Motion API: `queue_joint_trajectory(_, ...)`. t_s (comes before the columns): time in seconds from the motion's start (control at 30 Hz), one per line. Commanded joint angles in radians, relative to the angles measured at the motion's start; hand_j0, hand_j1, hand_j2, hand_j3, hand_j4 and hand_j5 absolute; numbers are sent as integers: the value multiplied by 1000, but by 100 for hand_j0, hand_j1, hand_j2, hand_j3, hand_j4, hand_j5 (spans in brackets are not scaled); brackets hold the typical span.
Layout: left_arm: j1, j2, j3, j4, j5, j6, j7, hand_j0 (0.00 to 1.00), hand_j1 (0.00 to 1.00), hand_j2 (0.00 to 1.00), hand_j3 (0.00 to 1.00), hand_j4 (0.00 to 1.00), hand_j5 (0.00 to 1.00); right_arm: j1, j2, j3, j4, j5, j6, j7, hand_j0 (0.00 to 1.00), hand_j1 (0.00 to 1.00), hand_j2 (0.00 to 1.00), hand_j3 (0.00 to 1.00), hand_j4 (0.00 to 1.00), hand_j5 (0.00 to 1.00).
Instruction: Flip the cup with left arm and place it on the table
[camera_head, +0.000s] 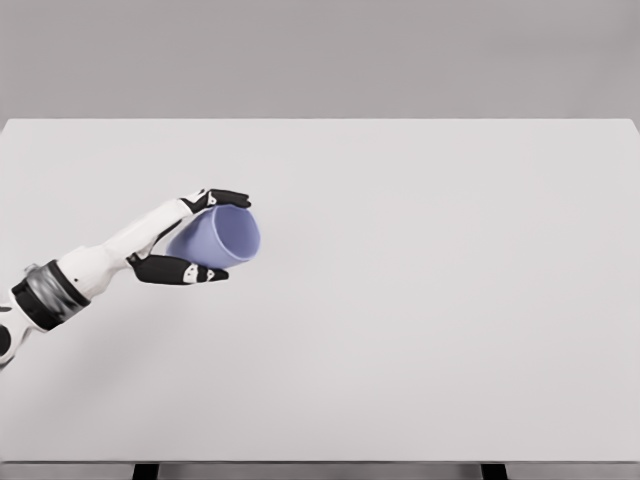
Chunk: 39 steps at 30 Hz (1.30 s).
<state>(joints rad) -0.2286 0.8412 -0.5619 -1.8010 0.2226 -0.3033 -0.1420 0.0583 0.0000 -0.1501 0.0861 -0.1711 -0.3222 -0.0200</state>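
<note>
White table (420, 330) fills most of the head view under a plain grey background. We record 1 arm, entering from the lower left. Its left robot hand (196, 240) is clamped on the cup (218, 237), with black fingers (228, 197) above the rim and a black digit (185, 270) below the body. We find the blue-violet cup tipped on its side, its open mouth facing right and toward the camera, over the left part of the table.
</note>
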Motion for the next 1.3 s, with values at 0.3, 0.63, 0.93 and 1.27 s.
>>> queue_joint_trajectory(0.3,3,-73,7,0,63,-37,-1,80,80,80,80,80,80,0,0,0,0,-1,0,0,100,100,100,100,100,100)
queue_joint_trajectory(0.63,28,-165,16,2,83,-51,-2,80,80,80,80,80,80,0,0,0,0,-1,0,0,100,100,100,100,100,100)
queue_joint_trajectory(0.93,71,-206,39,9,106,-51,-4,81,81,81,81,81,81,0,0,0,0,-1,0,0,100,100,100,100,100,100)
queue_joint_trajectory(1.27,123,-249,54,11,138,-43,-2,81,81,81,81,81,81,0,0,0,0,-1,0,0,100,100,100,100,100,100)
